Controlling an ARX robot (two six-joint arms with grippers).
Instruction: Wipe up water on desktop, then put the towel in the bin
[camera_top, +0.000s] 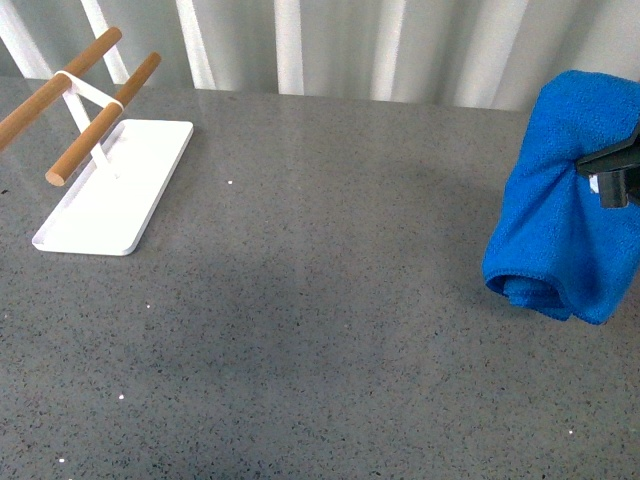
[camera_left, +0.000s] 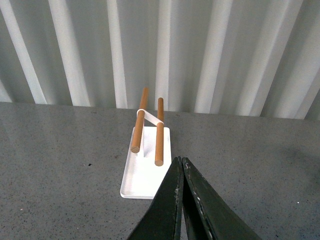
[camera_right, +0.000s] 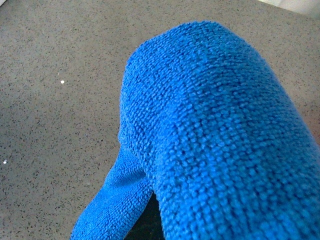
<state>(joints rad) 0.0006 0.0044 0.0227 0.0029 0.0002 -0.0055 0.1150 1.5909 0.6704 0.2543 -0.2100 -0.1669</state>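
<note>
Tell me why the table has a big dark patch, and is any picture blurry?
Front view: soft dim patch on the table, shadow or damp, can't tell. Left wrist view: the left hand looms close and dark, nothing blurry. Right wrist view: the towel fills the frame, its loops sharp.

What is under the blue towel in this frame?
Only grey speckled desktop shows below the towel, which hangs from the right tool. The patch directly beneath the towel, and most of the tool, are hidden by the cloth.
</note>
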